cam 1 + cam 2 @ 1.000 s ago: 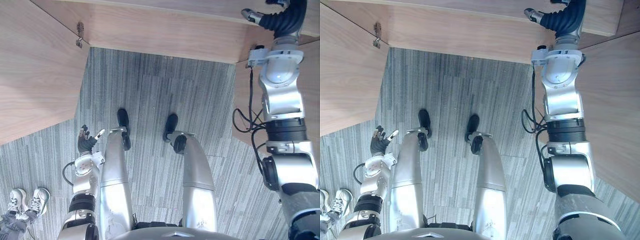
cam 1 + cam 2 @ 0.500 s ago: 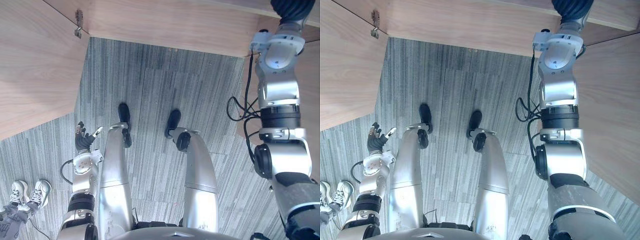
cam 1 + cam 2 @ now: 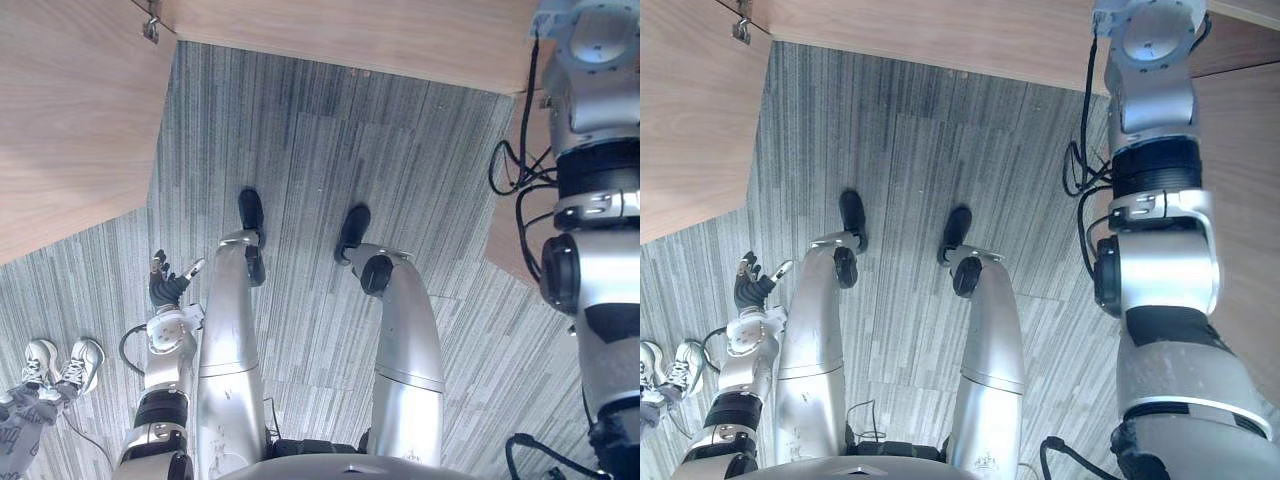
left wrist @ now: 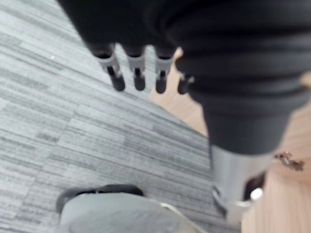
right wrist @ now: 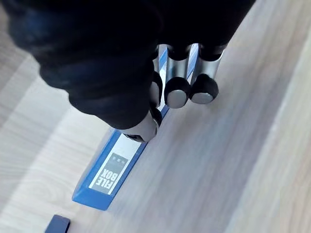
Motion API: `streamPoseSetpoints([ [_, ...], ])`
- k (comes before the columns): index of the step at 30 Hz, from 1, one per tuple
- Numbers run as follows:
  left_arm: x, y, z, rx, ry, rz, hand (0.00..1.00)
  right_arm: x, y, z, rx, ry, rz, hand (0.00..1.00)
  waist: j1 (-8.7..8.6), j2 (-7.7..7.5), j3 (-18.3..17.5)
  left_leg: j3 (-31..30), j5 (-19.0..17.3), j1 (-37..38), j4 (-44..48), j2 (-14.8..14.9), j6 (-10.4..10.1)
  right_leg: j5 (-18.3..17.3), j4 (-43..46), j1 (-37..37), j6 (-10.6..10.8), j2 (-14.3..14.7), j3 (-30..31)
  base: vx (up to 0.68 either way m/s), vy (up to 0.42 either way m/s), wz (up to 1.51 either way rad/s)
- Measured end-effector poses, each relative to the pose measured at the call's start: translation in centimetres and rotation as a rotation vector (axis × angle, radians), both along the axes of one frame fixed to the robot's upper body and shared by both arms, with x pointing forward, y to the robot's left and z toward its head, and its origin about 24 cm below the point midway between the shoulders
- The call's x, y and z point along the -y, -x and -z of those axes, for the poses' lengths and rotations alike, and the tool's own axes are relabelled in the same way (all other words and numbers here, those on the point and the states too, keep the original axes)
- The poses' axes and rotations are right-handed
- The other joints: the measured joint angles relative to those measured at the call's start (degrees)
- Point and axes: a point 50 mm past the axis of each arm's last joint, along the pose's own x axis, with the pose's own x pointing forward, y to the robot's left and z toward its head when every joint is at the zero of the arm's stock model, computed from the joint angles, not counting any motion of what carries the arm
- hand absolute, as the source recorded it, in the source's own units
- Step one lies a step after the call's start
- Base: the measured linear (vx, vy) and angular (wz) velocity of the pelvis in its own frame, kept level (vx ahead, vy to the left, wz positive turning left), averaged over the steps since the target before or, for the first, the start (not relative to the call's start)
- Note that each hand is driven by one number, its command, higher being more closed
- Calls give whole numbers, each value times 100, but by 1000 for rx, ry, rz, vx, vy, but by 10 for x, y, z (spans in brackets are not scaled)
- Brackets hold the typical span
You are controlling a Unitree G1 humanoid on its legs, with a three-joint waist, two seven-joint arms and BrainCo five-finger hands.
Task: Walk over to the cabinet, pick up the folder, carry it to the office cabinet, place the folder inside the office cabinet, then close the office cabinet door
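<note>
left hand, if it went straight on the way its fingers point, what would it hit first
Probably the grey carpet: the straight fingers of the left hand aim at bare floor, nothing between. The wooden cabinet panel lies just beyond, so with depth unclear it might meet that instead.

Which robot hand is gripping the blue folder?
The right robot hand: it pinches the folder; the left robot hand hangs open, empty.

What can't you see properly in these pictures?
- Right wrist view: the blue folder's far end, hidden under the right hand; whether the hand grips it cannot be told.
- Same view: a small dark thing, cut off by the bottom edge.
- Left eye view: a person beyond their shoes, cut off by the corner.
</note>
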Motion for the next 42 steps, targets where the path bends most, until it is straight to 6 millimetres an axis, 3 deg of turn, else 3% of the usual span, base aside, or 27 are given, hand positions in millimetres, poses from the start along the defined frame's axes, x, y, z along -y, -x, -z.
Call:
streamPoseSetpoints([
  [11, 1, 1, 0, 18, 28, -36, 0, 4, 4, -34, 7, -4, 40, 100, 11, 1, 0, 30, 76, -60, -162, -19, -33, 7, -93, -75, -6, -28, -29, -1, 5, 1],
  [23, 3, 4, 4, 22, 85, -68, 0, 14, 4, -49, -35, -107, 55, 100, -6, 3, -1, 62, 274, 32, -491, -134, -38, 70, -242, -44, -22, -119, -57, -6, 9, 5],
  [29, 4, 4, 5, 21, 98, -75, 0, 20, 1, -44, -67, -144, 73, 100, -4, 7, -4, 117, 381, 196, -700, -151, -32, 151, -424, 80, -32, -116, -69, -3, 1, 1],
  [33, 3, 4, 5, 27, 114, -92, 0, 32, 2, -36, -49, -279, 23, 100, -11, 9, -5, 120, 386, 240, -654, -135, -33, 200, -435, 146, -74, -105, -69, -5, 0, -1],
  [38, 2, 0, 4, 23, 129, -107, 0, 39, -6, -8, -46, -419, -55, 100, 0, 10, -7, 111, 180, 263, -227, 30, 27, 169, -299, 265, -18, 14, -39, -31, 7, -17],
  [42, -3, -2, 2, 29, 139, -125, 0, 36, -2, 6, 21, -449, -111, 100, -47, 16, -10, 121, -27, 296, 131, 129, 69, 124, -84, 327, 7, 74, 41, -57, 31, -18],
])
